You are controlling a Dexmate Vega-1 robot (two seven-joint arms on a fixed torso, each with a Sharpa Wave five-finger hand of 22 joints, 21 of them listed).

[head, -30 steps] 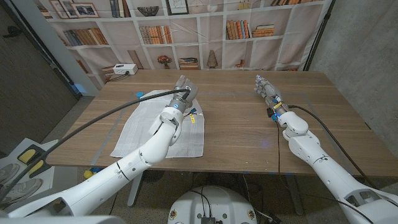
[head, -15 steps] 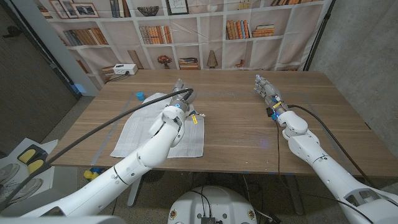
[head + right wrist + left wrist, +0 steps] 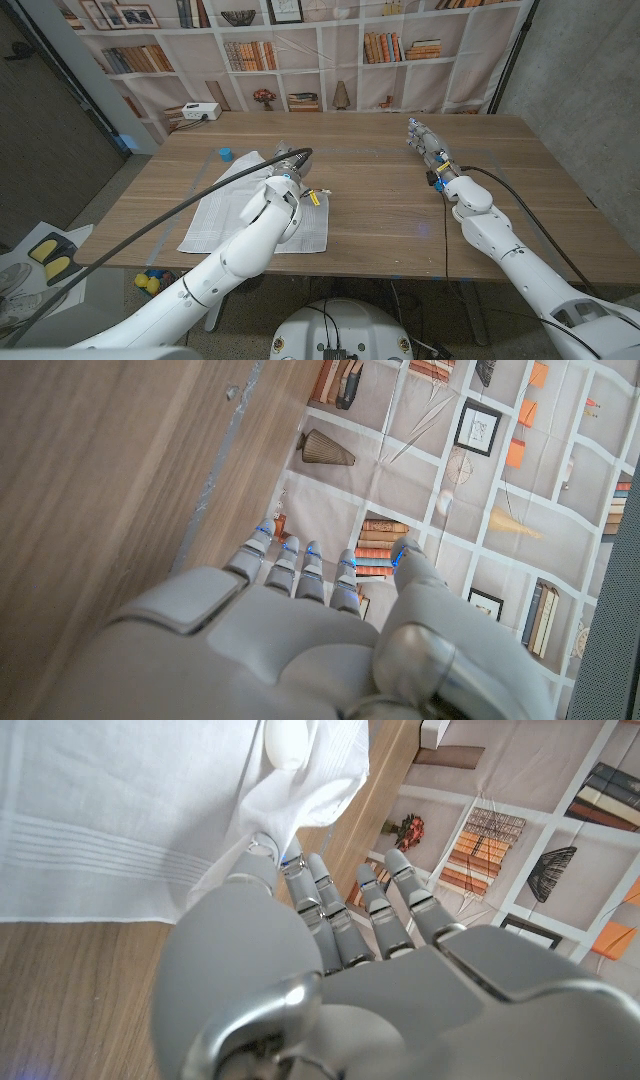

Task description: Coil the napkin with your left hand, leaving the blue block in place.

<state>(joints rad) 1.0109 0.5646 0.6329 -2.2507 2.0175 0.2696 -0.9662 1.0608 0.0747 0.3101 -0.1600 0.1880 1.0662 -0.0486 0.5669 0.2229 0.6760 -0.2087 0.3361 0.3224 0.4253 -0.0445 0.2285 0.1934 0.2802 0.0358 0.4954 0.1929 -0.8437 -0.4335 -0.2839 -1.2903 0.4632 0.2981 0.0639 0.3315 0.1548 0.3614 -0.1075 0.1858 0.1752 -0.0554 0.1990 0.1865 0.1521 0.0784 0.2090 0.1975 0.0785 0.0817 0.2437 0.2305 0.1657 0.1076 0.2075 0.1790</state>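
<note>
Left robot hand (image 3: 330, 950), smooth grey metal with jointed fingers (image 3: 400, 895), reaches over the far edge of the napkin (image 3: 110, 810); in the left wrist view a corner of the cloth is lifted and bunched up beside its thumb, apparently pinched there, while the other fingers extend straight and close together past the table edge. In the head view the same robot hand (image 3: 287, 165) sits at the far right corner of the napkin (image 3: 225, 215), mostly hidden behind its own white rounded forearm. The napkin is thin white fabric with a band of fine woven stripes near its hem, lying mostly flat and roughly rectangular on the left half of the wooden table (image 3: 380, 215), whose surface shows long plank-like grain. A small blue block (image 3: 226, 154) rests on the table beyond the napkin's far left corner, apart from the cloth. Right robot hand (image 3: 425, 140) stands well apart over the right side of the table, its fingers extended side by side and holding nothing; the right wrist view shows it (image 3: 300, 620) the same way, above bare wood.
</note>
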